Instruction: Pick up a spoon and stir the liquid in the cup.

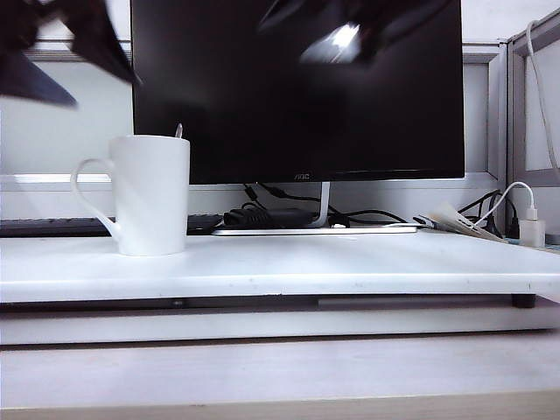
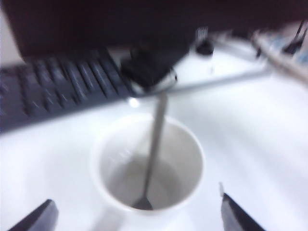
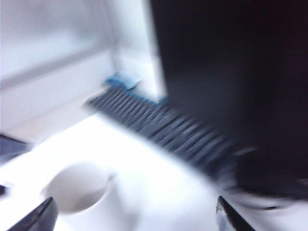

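The cup (image 1: 150, 194) stands on the desk (image 1: 350, 262), the spoon (image 2: 153, 154) leaning inside it — thin, stiff, slippery metal, best pinched at the handle tip. Left hand (image 2: 137, 214) above the cup and right hand (image 3: 134, 214) nearby — both spread wide, empty.

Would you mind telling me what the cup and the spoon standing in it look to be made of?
The cup looks like glazed white ceramic: thick walls, an opaque smooth surface and soft highlights. The spoon seems to be metal, likely steel: a thin silvery-grey handle with a bright glint at its tip, though motion blur softens it. Its bowl rests at the cup's bottom.
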You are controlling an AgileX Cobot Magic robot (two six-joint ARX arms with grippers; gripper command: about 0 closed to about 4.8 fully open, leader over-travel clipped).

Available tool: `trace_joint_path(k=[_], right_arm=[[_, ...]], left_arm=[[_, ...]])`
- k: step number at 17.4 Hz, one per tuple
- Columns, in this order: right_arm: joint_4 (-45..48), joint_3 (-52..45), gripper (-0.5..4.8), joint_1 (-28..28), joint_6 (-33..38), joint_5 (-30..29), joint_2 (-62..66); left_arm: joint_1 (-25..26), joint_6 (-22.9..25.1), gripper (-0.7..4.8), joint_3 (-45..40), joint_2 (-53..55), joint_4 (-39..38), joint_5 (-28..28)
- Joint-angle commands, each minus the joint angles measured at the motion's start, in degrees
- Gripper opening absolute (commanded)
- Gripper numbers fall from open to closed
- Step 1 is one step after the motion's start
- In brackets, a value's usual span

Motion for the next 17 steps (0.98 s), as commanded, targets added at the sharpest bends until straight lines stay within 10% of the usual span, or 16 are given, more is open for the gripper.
trace_joint_path(k=[1, 17], right_arm=[[1.88, 3.10, 4.26, 3.13, -0.13, -2.99, 5.97], [9.11, 14.60, 3.89, 8.59, -0.07, -3.72, 23.69]], left_arm=[[-2.97, 1.55, 4.79, 0.39, 2.34, 1.33, -2.95], [-3.41, 1.14, 4.79, 0.39, 1.44, -4.09, -3.39]])
